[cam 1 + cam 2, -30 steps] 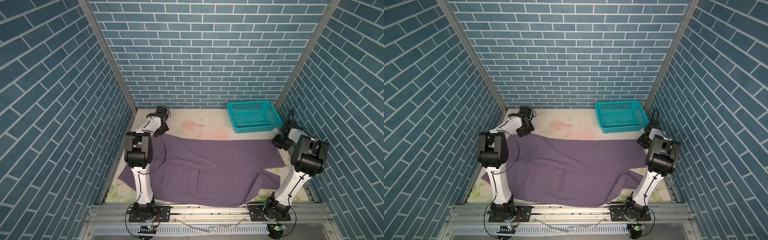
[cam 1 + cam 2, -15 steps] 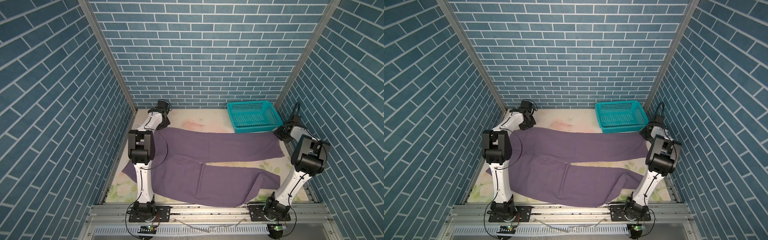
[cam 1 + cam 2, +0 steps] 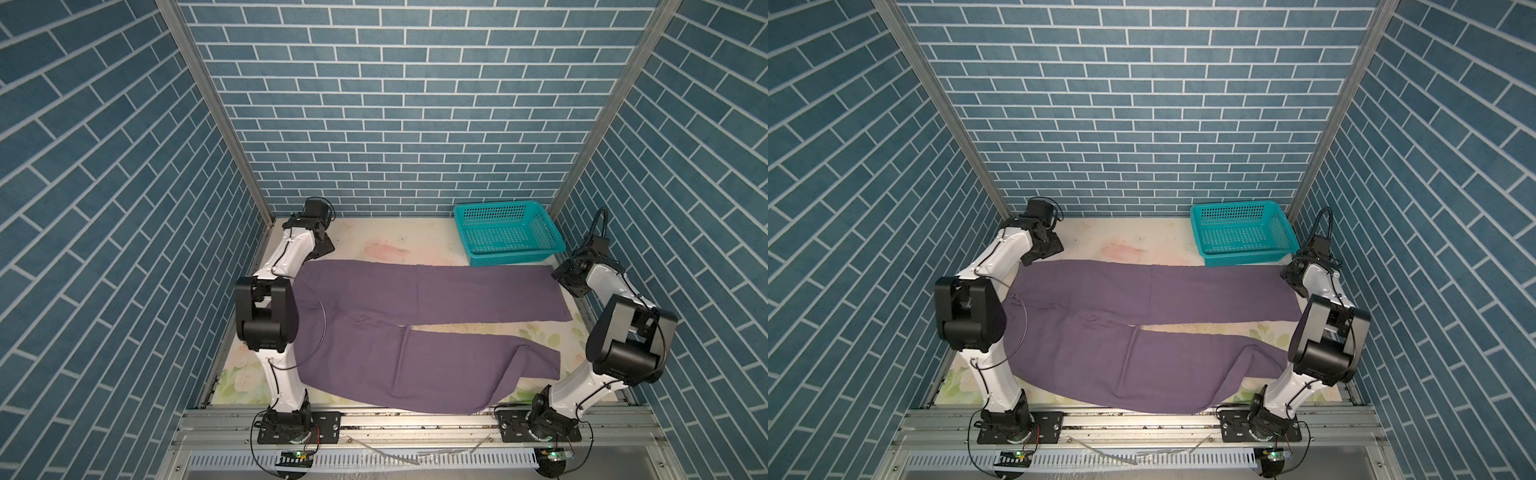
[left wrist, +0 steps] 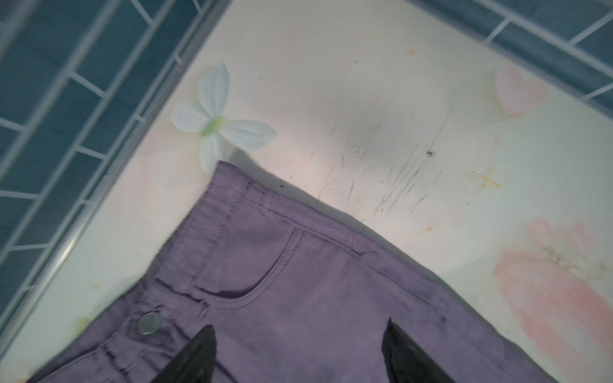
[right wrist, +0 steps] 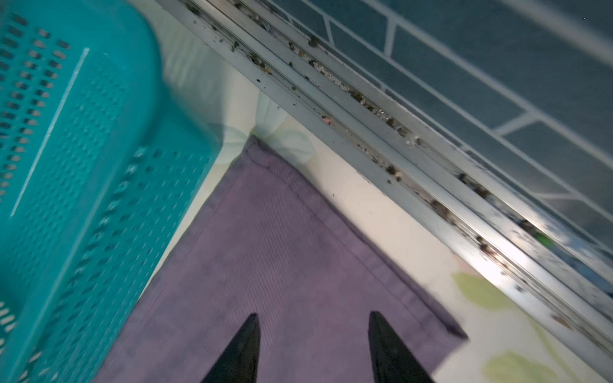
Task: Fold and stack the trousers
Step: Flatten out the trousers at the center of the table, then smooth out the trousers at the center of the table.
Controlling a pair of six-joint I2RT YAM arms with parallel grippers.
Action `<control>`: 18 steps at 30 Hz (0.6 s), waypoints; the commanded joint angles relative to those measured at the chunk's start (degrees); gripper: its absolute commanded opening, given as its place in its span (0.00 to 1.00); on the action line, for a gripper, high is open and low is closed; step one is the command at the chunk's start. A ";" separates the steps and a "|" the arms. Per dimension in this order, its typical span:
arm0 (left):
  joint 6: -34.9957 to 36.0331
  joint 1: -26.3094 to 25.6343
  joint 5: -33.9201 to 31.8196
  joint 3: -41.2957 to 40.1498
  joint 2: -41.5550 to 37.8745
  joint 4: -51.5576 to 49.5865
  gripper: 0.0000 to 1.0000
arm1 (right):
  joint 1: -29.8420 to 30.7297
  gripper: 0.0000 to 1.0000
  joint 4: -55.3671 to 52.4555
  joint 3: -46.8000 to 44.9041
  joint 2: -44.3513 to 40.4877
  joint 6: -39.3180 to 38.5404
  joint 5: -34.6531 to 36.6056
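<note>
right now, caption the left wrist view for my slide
Open left gripper over the waistband corner of the purple trousers, button and pocket seam showing, on the floral table.

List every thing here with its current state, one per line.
trousers: unfolded, flat on the table, legs spread apart, near leg's end creased over.
teal basket: upright, empty, in the table's far right corner.
left hand: open, over the waistband corner, holding nothing.
right hand: open, over the far leg's hem, holding nothing.
</note>
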 commanded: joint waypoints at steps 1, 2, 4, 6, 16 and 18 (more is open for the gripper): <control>-2.12 -0.08 -1.65 -8.57 -8.62 0.38 0.70 | 5.27 0.53 -9.37 -7.15 -9.85 -2.05 6.09; -2.47 -0.08 -1.52 -11.75 -11.11 0.60 0.66 | 6.96 0.53 -11.54 -9.51 -12.96 -1.38 7.08; -2.90 -0.08 -0.87 -16.91 -15.14 0.99 0.62 | 9.18 0.54 -14.22 -14.49 -18.47 0.58 5.59; -3.34 -0.08 -0.07 -21.68 -18.85 1.46 0.62 | 10.87 0.56 -16.46 -19.57 -23.97 3.50 2.03; -6.53 -0.25 1.07 -39.57 -29.71 1.94 0.76 | 25.85 0.68 -27.85 -23.88 -28.98 8.82 -0.55; -6.93 -0.25 1.22 -41.13 -30.64 1.53 0.78 | 27.28 0.62 -29.15 -23.45 -28.51 9.11 -0.62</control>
